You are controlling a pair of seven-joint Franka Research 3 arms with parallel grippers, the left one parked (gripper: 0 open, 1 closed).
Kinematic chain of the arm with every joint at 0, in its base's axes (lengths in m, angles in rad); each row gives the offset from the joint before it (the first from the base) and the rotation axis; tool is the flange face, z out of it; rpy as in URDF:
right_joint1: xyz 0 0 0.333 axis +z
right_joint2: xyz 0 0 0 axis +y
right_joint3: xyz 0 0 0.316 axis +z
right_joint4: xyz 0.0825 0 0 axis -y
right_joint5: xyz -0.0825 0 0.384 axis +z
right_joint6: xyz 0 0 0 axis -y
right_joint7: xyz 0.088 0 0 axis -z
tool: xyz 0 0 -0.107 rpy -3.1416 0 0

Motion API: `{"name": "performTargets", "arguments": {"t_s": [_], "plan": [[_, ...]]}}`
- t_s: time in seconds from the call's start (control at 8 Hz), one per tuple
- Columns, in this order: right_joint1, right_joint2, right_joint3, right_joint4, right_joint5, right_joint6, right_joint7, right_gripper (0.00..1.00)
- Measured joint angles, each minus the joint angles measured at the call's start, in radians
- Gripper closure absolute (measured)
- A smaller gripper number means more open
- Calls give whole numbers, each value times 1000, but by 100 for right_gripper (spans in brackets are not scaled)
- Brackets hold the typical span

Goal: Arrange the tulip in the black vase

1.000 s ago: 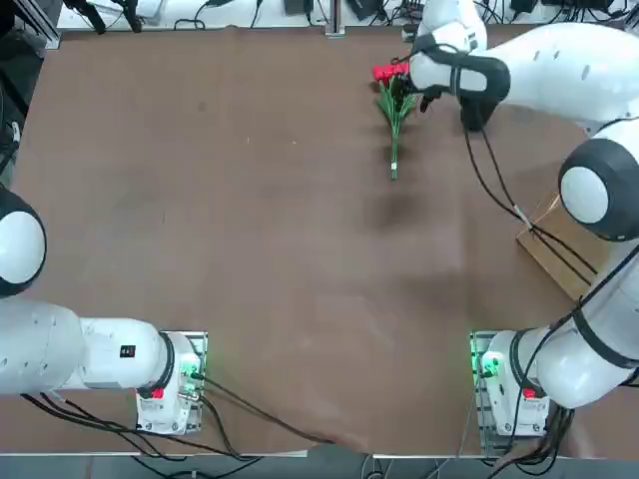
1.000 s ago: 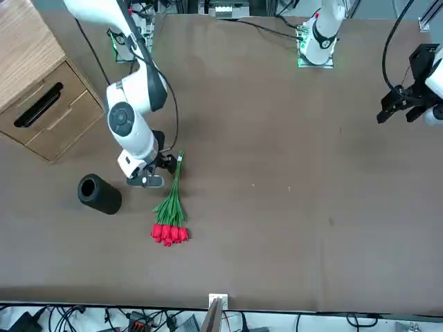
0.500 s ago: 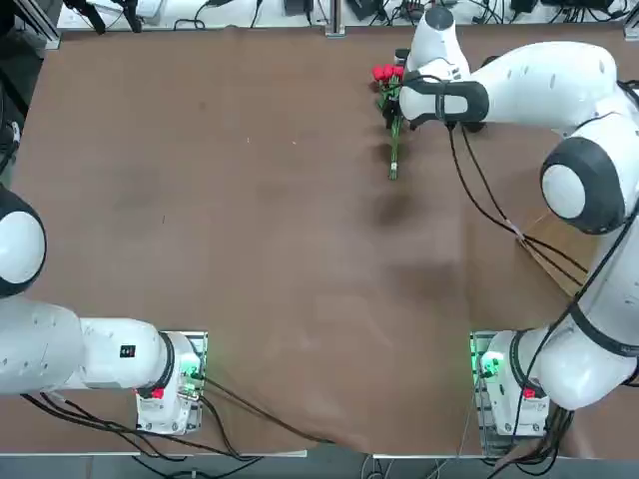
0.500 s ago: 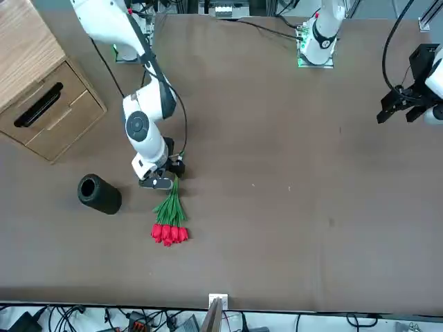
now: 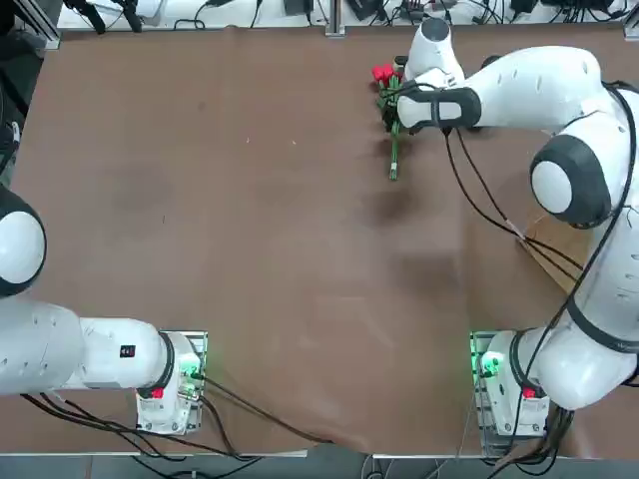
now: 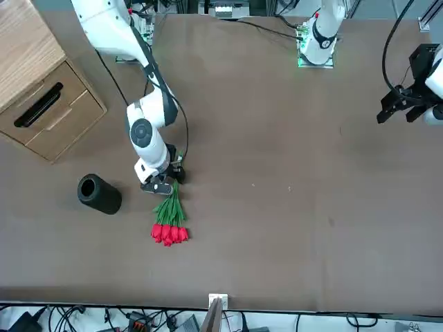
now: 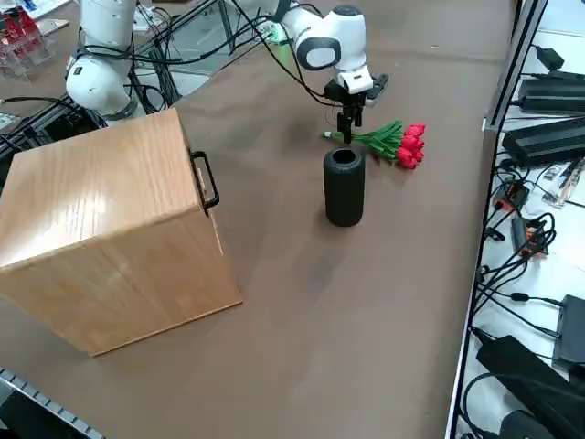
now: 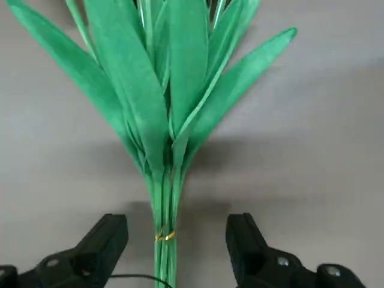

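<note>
Right hand (image 8: 174,240) — fingers apart, straddling the tulip (image 6: 169,214) stems at the gold tie, low over the surface (image 6: 291,180). Tulip lies flat, lower left of the front view, black vase (image 6: 99,194) upright nearby. Advice: close squarely on the bundled stems. Blooms cut off in the wrist view — finger-to-surface contact unclear.

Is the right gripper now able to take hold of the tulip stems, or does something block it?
Probably yes. The right gripper is open, with one finger on each side of the stems of the tulip, near the gold tie. Nothing lies between the fingers and the stems; the black vase stands apart.
</note>
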Motion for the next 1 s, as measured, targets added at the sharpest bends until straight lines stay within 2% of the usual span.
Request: {"name": "performTargets", "arguments": {"t_s": [0.75,1.0], "plan": [[0,105,-7,102,-7,9,25,6],[0,119,-13,114,-8,11,25,14]]}}
